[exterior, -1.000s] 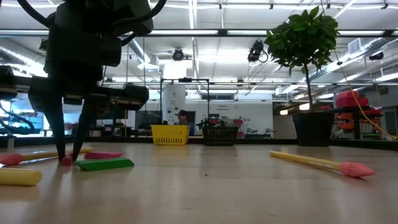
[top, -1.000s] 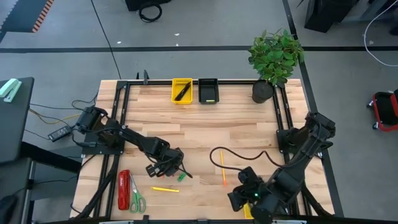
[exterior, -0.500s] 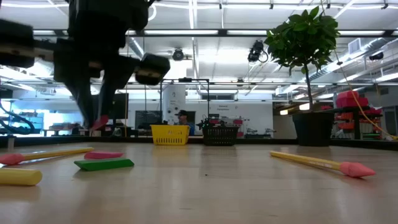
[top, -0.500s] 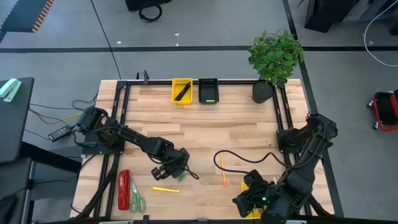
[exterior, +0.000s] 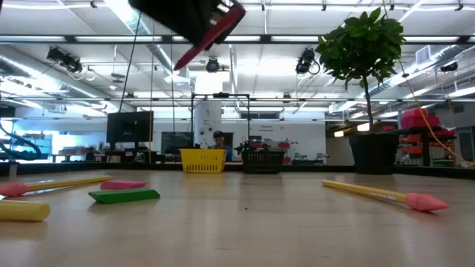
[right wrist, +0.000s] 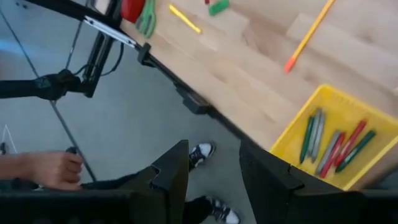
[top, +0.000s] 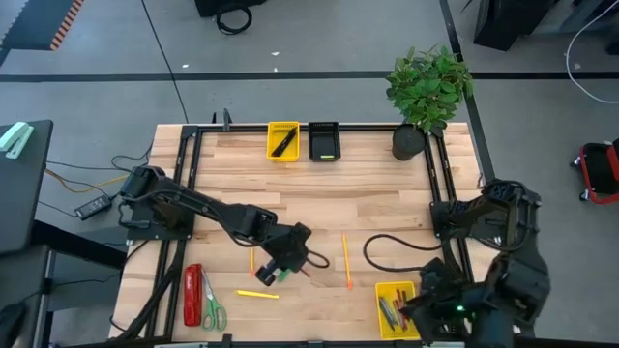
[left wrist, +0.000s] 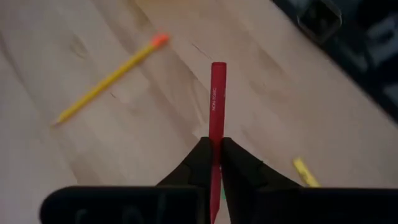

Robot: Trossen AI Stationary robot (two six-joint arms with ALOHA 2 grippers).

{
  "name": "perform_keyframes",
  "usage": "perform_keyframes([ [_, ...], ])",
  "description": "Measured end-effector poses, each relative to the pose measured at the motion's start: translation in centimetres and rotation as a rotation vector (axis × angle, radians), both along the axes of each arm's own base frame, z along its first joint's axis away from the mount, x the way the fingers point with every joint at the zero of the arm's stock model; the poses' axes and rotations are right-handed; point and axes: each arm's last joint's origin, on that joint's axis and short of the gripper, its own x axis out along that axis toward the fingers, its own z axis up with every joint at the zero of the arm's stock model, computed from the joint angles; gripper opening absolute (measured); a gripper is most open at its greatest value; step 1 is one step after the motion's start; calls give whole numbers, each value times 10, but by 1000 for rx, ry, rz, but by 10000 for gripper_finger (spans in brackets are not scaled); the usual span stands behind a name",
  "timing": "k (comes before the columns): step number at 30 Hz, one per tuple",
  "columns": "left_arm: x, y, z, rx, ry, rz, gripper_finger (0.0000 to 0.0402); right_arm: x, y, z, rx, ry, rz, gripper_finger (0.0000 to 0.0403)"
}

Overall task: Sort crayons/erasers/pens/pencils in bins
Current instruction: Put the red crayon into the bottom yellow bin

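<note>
1. Since a second ago, the left gripper (top: 290,253) has risen off the desk (top: 368,198) with a red crayon (left wrist: 216,112) and swung toward the middle; the right arm has drawn back to the near right corner, uncovering a yellow bin (top: 397,308).
2. Left jaws are closed on the red crayon, which sticks out past the fingertips, well above the wood in the low view.
3. Right gripper (right wrist: 214,168) hangs over the desk by the near yellow bin, jaws apart and empty.
4. That yellow bin holds roughly six crayons (right wrist: 336,144); the count is unsure.
5. At the far edge stand two bins side by side, one yellow (top: 282,139), one black (top: 323,140).
6. Two pencils (top: 346,261) lie loose on the desk.
</note>
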Motion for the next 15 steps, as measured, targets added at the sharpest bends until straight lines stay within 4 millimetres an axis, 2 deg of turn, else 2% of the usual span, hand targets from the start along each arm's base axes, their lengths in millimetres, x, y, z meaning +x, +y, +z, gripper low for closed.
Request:
perform_keyframes([
  [5, 9, -4, 16, -115, -61, 108, 46, -7, -4, 3, -80, -18, 18, 149],
  [15, 28, -15, 47, -501, -243, 325, 33, -9, -8, 1, -208, -2, 112, 149],
])
